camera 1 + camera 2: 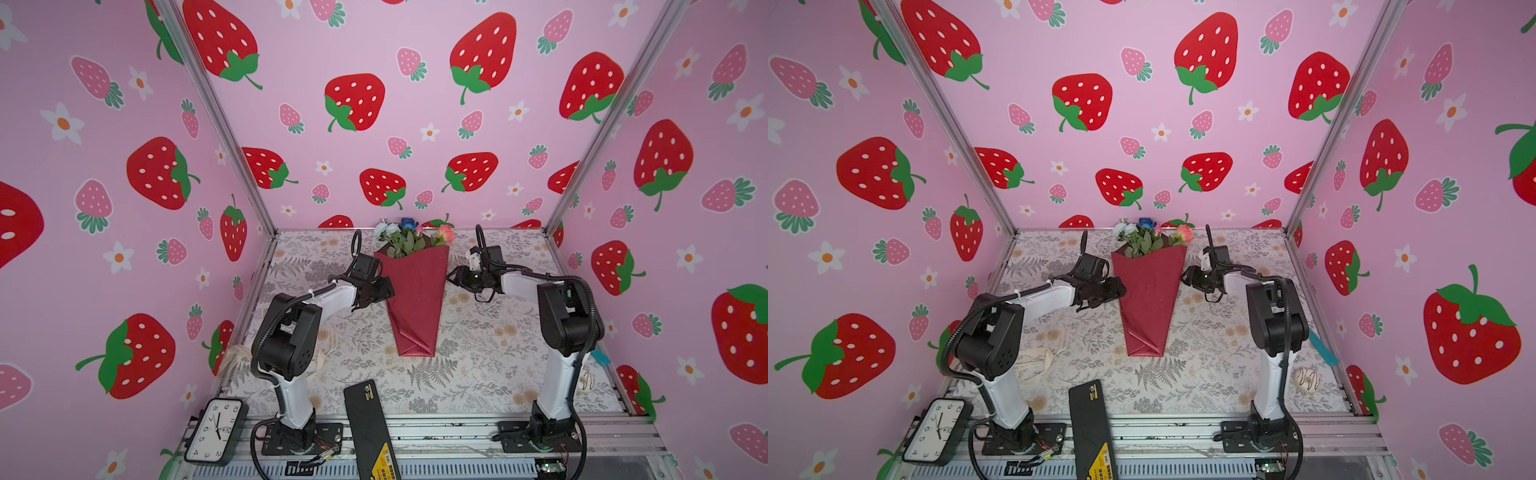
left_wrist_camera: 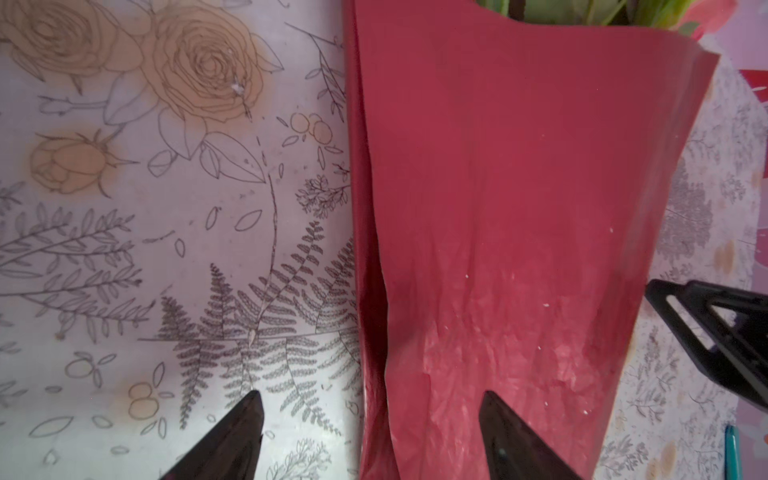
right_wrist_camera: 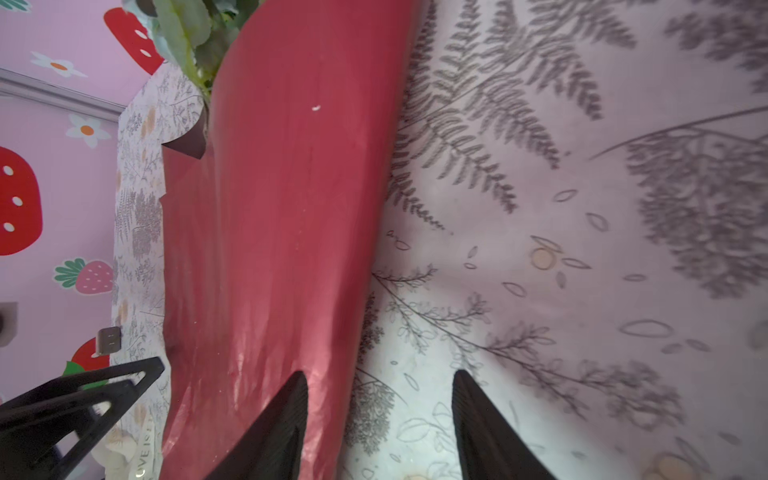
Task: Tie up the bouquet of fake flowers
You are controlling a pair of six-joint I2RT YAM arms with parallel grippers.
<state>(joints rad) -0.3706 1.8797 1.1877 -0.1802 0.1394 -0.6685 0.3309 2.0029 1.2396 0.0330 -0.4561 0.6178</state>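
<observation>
Left jaws released, right jaws released | bouquet of fake flowers [image 1: 415, 299] flat on counter [image 1: 478, 365], frame centre, between them | risk: unheld wrapping paper [image 2: 498, 208] may spring open; ribbon [image 1: 1038, 361] lies lower left

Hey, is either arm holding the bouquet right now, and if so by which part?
Nothing is held. The left gripper and right gripper are both open, one at each side of the bouquet.

We see pink walls [image 1: 415, 104] printed with strawberries and daisies, silver corner posts [image 1: 216, 112], and a fern-patterned table [image 1: 478, 345].
</observation>
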